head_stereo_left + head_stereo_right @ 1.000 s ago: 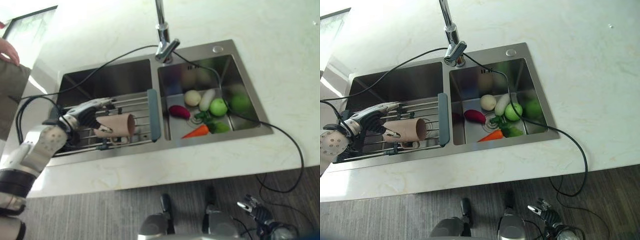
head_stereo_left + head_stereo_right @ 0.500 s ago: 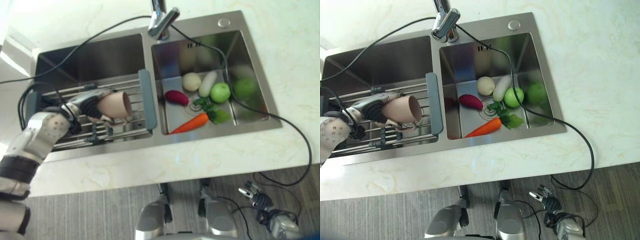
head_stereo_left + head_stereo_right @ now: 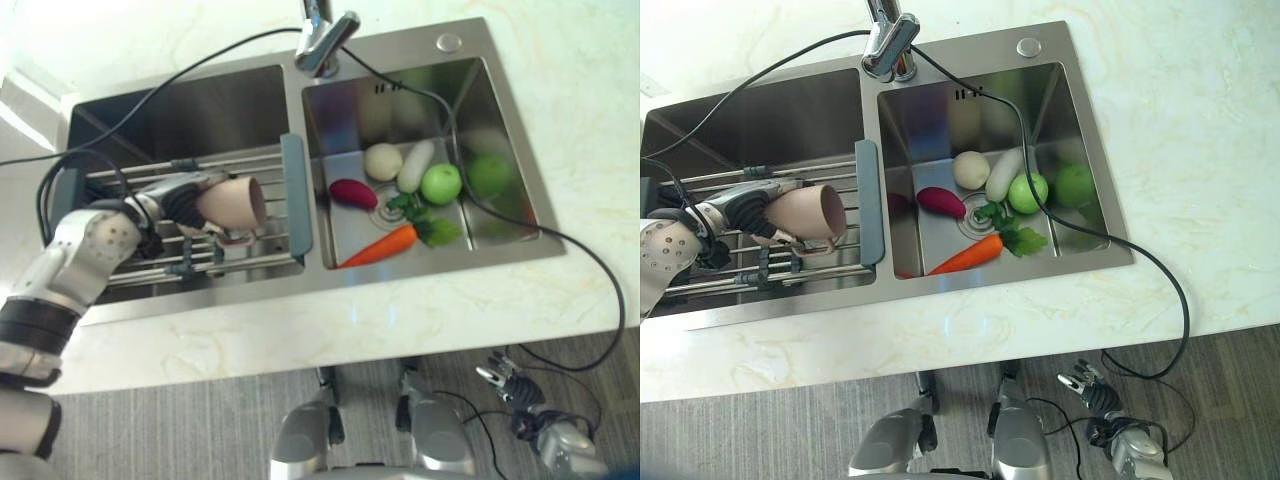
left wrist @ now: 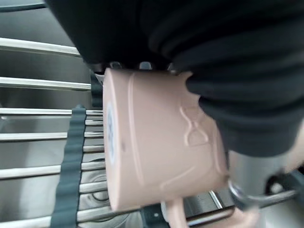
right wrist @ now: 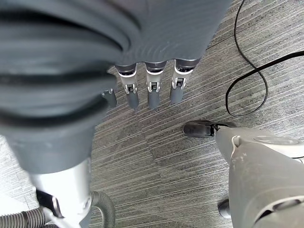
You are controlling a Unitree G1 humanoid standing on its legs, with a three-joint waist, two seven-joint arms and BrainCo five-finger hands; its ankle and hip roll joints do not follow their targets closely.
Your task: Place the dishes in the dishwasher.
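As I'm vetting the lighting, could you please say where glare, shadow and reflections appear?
Left eye view: the left steel sink basin lies in shadow. Right eye view: the green apple mirrors in the right basin wall. Left wrist view: steel rack bars glint beside the pink ceramic mug in the left robot hand.

We see the rack [image 3: 200, 255] barring the left basin's near half — its far half [image 3: 190, 115] open; vegetables [image 3: 400, 200] and a cable crowd the right basin.
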